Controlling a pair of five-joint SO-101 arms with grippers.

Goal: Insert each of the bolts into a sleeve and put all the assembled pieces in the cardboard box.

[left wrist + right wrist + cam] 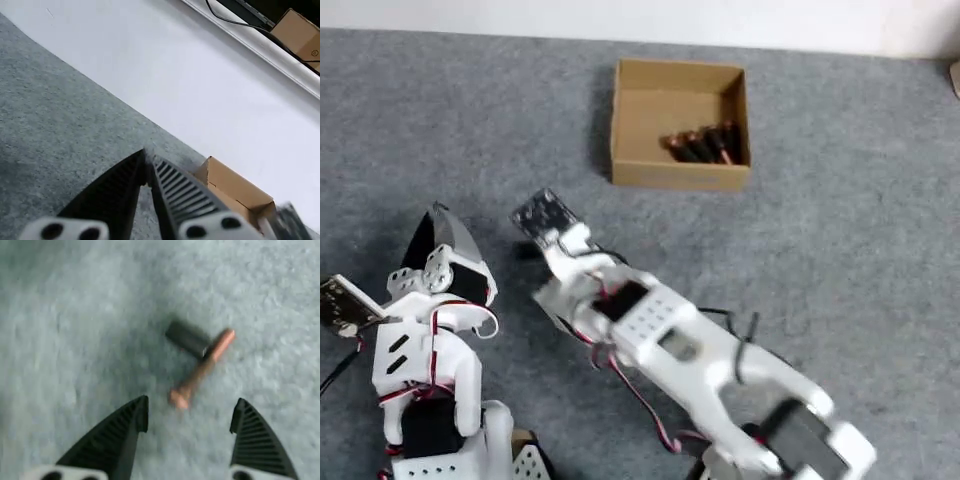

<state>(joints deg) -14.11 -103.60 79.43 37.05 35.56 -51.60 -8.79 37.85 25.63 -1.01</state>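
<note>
At the lower left of the high view, the left arm (425, 340) sits on the grey worktop (840, 230), its left jaws pressed together with nothing between them. To its right, the right jaws stand apart over a copper bolt (202, 367), whose head lies just ahead of the gap. A dark sleeve (186, 337) lies against the bolt's shank. At upper centre, the cardboard box (680, 176) holds assembled pieces (705, 146) in its lower right corner.
</note>
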